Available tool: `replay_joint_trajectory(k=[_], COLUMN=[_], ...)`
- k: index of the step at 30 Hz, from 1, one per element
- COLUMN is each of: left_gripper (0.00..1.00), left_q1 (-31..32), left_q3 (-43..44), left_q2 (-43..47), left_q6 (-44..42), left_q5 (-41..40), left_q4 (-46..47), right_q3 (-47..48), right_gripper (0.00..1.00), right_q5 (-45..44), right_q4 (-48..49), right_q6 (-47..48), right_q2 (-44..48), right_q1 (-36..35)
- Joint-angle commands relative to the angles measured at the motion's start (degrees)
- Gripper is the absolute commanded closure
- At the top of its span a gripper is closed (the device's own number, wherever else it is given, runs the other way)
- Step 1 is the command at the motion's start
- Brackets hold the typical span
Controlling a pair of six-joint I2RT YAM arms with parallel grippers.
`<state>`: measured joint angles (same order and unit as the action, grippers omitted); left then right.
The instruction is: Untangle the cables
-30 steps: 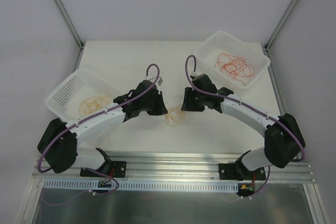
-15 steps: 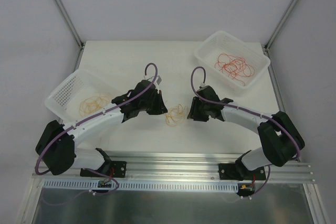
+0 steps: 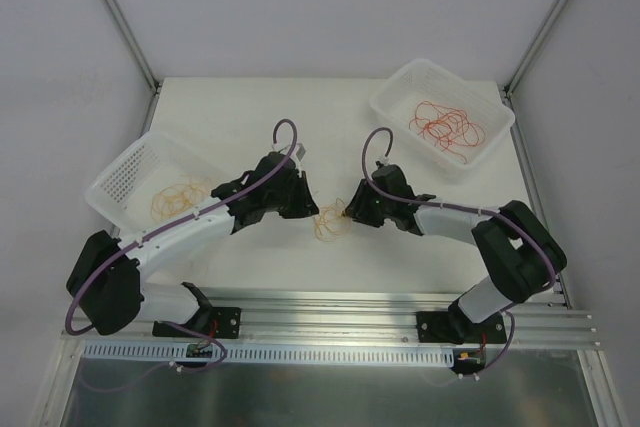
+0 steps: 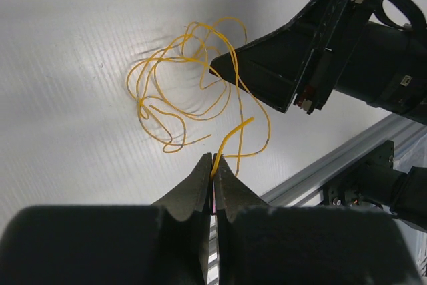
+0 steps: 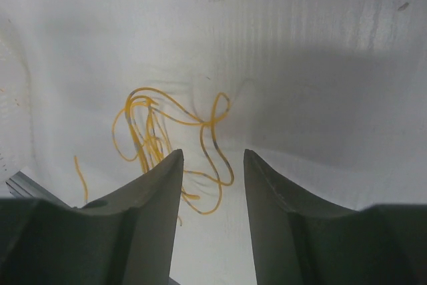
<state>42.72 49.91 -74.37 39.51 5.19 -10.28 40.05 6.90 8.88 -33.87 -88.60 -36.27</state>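
Nearest, just beyond the arm bases, the yellow-orange tangle [image 3: 331,220] lies loose on the white bench [image 3: 250,117], about midway across its near half; both claws meet over it. The left claw [image 4: 213,159] reaches in from the tangle's 10 o'clock in the top view and is clenched on a single strand [image 4: 230,137] close to its free end; the jaws are pressed flat together and the wire leaves the tips toward 1 o'clock in the left wrist view, with the rest of the bundle fanned out on the bench beyond. The right claw [image 5: 212,156] comes in low from 3 o'clock and is released; its jaws stand apart astride a lower loop [image 5: 217,165] at the tangle's edge, with nothing pinched between them; whether its tips touch the bench I cannot tell.

These cables look hair-thin, very light and springy; they should hold their curl, slip out of a loose pinch and drag the whole bundle along instead of parting. A second hold probably belongs on a different loop near a crossing, not on the strand already gripped; a slow pull apart seems wiser than a jerk, which would likely tighten the knot.

Farther off, at the bench's 9 o'clock, the left basket [image 3: 120,179] holds more yellow-orange coils [image 3: 180,195]; farthest, at 1 o'clock, the right basket [image 3: 395,112] holds red-orange coils [image 3: 448,127].
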Motion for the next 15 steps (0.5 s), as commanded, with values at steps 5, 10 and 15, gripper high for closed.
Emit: replay_joint_trajectory(k=[5,10,15], left_gripper=[1.0,1.0,1.0], left_q1=[0.35,-1.05,-9.65], left_q3=[4.14,7.74,11.08], left_q2=[3.88,6.95,11.17], left_q6=[-0.57,-4.96,-11.1], left_q5=[-4.22,-8.35,-13.01], left_q4=[-1.93,-5.26,-12.98], right_q3=[1.08,-0.5,-1.12], right_gripper=[0.73,0.99,1.0], right_q5=[-0.3,-2.41,-8.63], right_q4=[3.24,0.0,-14.2], right_q6=[0.29,2.13,6.79], right_q2=[-3.86,-0.45,8.25], right_q1=[0.24,3.48,12.07])
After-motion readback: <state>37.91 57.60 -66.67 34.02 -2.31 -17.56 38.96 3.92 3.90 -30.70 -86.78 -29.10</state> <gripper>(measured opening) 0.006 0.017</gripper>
